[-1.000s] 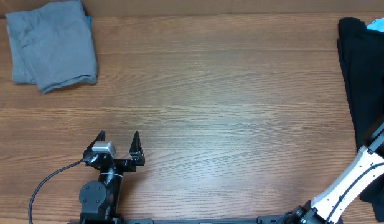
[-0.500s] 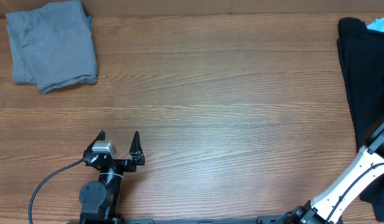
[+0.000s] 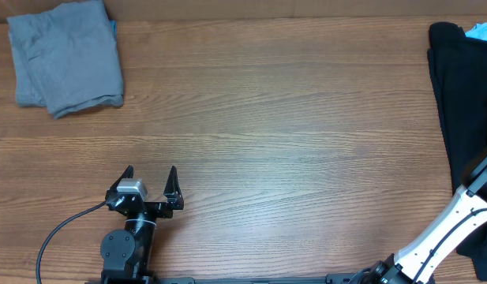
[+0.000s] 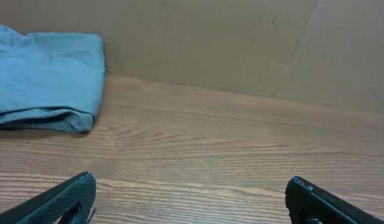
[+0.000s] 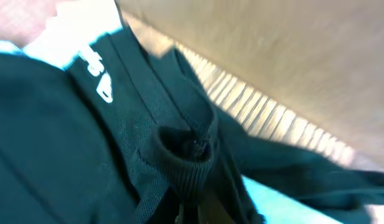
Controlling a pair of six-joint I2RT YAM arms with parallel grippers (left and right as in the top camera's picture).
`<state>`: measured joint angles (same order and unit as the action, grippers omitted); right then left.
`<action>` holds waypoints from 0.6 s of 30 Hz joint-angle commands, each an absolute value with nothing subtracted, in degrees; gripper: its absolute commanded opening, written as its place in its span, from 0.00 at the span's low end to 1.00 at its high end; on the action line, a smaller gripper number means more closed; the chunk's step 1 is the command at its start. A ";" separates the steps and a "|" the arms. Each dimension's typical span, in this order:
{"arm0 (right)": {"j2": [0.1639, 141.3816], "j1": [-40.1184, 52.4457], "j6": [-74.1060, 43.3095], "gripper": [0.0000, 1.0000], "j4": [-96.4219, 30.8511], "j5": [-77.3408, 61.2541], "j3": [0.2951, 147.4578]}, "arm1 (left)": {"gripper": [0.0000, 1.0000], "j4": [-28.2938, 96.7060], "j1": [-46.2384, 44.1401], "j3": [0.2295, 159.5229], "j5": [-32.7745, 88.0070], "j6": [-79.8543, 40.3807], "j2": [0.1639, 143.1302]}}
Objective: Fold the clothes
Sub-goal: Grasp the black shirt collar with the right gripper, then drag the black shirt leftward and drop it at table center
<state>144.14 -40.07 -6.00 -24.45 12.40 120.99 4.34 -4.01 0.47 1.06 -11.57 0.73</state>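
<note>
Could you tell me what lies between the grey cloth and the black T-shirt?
Only bare table separates grey cloth from black T-shirt, seen in the overhead view.

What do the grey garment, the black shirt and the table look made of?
Grey garment: soft matte fabric, likely cotton knit; it lies folded in limp creases.
Black shirt: matte knit, probably cotton jersey; a ribbed band shows in the right wrist view.
Table: wood or wood-look laminate, smooth with a slight sheen; grain lines run across it.
</note>
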 commanded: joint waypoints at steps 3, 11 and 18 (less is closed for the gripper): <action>134.17 -39.11 -6.31 0.04 -24.49 13.04 122.39 | 1.00 4.32 -3.66 0.27 1.50 -10.31 0.25; 128.35 -34.74 -6.28 0.04 -27.75 13.02 122.39 | 1.00 4.32 -3.66 0.27 1.50 -10.31 0.25; 126.10 -26.79 -6.28 0.04 -32.14 10.85 122.39 | 1.00 4.32 -3.66 0.27 1.50 -10.28 0.25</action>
<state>129.25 -30.37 -6.00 -31.83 12.43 120.99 4.34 -4.01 0.47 1.06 -11.57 0.75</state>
